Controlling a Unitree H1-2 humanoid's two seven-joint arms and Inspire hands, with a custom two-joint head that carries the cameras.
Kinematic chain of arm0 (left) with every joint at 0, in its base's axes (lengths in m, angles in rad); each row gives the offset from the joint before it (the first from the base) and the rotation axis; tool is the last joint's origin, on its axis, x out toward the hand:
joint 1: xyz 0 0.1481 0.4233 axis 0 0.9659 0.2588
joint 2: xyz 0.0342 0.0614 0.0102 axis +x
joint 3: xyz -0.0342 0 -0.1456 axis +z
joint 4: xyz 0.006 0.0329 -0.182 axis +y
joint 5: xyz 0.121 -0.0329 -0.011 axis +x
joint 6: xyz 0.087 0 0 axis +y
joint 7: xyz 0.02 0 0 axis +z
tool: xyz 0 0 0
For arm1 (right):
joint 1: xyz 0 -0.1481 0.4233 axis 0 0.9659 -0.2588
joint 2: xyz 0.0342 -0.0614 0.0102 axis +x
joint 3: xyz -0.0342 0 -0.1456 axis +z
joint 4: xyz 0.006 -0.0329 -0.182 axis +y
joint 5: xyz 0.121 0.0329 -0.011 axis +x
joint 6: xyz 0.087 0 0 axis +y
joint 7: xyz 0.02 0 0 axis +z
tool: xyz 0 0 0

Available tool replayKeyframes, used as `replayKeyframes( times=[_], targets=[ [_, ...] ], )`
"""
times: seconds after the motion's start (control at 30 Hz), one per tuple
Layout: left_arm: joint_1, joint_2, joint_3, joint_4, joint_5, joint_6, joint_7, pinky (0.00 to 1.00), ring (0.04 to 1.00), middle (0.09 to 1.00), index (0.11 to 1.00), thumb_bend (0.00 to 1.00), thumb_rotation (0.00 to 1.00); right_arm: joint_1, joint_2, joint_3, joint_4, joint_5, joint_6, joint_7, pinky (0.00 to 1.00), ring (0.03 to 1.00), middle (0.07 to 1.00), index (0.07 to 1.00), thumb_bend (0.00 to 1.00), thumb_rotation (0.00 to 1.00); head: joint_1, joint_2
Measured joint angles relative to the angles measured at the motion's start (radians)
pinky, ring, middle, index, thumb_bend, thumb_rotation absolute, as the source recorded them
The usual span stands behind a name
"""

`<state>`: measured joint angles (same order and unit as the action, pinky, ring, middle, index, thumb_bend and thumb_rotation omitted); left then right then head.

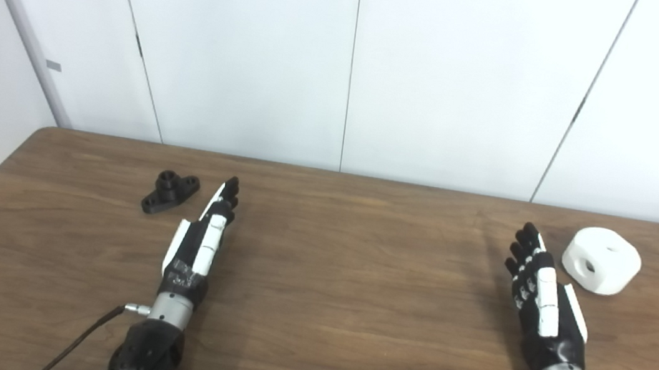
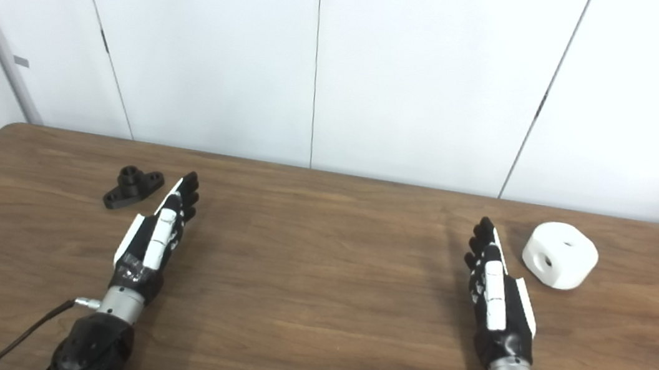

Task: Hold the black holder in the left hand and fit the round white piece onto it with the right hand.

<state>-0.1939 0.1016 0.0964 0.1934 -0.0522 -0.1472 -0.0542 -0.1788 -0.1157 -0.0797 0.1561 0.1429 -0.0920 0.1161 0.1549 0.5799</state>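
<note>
Two empty, outstretched hands: left hand (image 1: 201,238) near black holder (image 1: 170,192), right hand (image 1: 542,293) near round white piece (image 1: 602,260).

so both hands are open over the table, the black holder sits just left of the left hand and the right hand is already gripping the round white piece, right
Not quite. The right hand is open and holds nothing; the round white piece sits on the table just right of it, untouched, as the left eye view shows. The rest stands: the left hand is open, the black holder just left of it.

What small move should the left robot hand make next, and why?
Probably shift the left robot hand leftward to the black holder and close on it: the holder lies untouched on the table just beside that open hand, and the round white piece needs it held first.
</note>
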Motion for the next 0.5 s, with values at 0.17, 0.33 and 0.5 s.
replayKeyframes(
  times=[0.17,0.33,0.5],
  targets=[
    [0.000,0.000,0.000,0.000,-0.001,0.000,0.000,1.00,1.000,1.000,1.000,0.72,0.98,0.000,0.000,0.000,-0.001,-0.002,0.001,0.000,1.00,1.000,1.000,1.000,0.42,1.00,-0.002,-0.003],
    [0.000,0.000,0.000,0.000,-0.001,0.000,-0.001,1.00,1.000,1.000,1.000,0.73,0.98,0.000,0.000,0.000,-0.001,-0.004,0.000,0.000,1.00,1.000,1.000,1.000,0.41,1.00,-0.002,-0.006],
    [-0.001,0.000,0.000,0.004,-0.001,-0.007,-0.001,1.00,1.000,1.000,1.000,0.73,0.98,0.000,0.000,0.000,0.000,0.000,0.000,0.000,1.00,1.000,1.000,1.000,0.40,1.00,0.002,-0.009]
  ],
)
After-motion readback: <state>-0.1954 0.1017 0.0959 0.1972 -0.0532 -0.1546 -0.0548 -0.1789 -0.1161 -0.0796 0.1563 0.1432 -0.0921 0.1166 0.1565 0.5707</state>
